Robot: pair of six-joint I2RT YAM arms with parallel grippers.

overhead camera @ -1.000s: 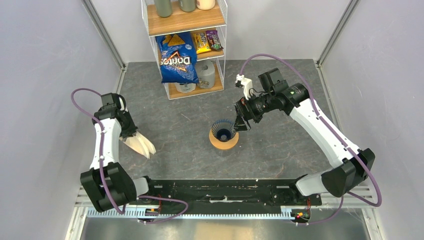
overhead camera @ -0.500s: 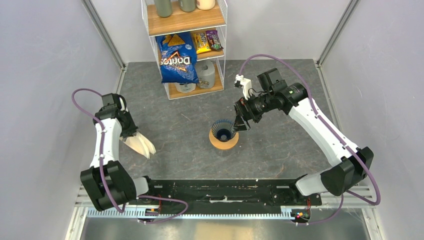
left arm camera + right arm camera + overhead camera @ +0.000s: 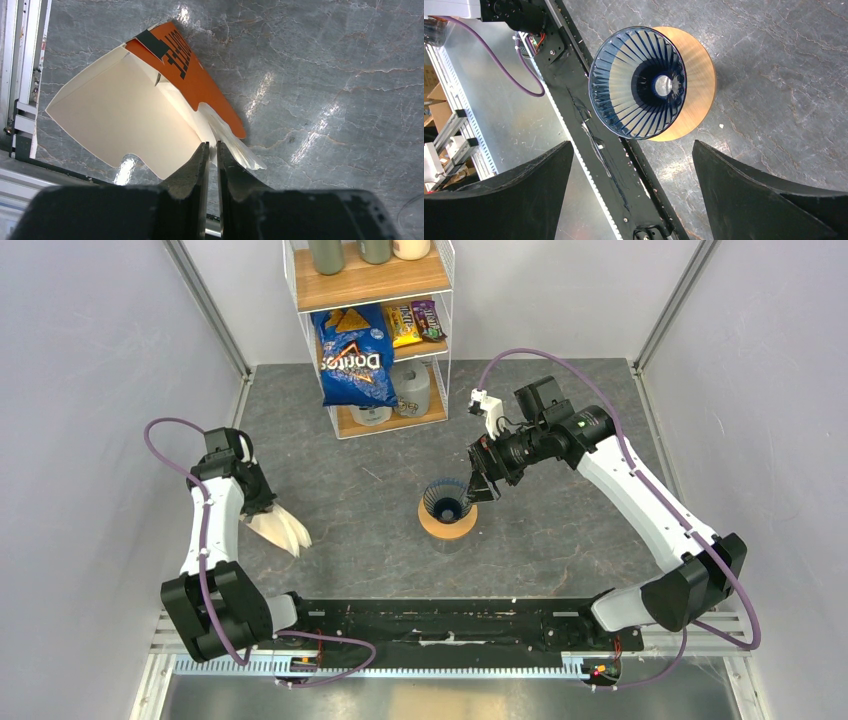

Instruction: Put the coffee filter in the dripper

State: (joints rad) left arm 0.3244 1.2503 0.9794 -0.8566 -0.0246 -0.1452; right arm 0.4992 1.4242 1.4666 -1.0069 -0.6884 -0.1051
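Observation:
The dark blue ribbed dripper [image 3: 445,498] stands upright on a round wooden ring [image 3: 447,529] at the table's middle. In the right wrist view the dripper [image 3: 624,95] is empty. My right gripper [image 3: 482,487] hovers just right of it, open and empty [image 3: 631,145]. My left gripper [image 3: 268,510] is at the left, over an opened cream and orange filter box [image 3: 120,110]. Thin white coffee filter paper [image 3: 240,150] sticks out of the box. My left gripper [image 3: 212,143] has its jaws almost together, pinching the paper's edge. I cannot tell whether it holds one sheet or more.
A white wire shelf [image 3: 445,320] stands at the back with a blue Doritos bag [image 3: 352,355], snack packs and a jug. The black base rail [image 3: 440,620] runs along the near edge. Grey walls close both sides.

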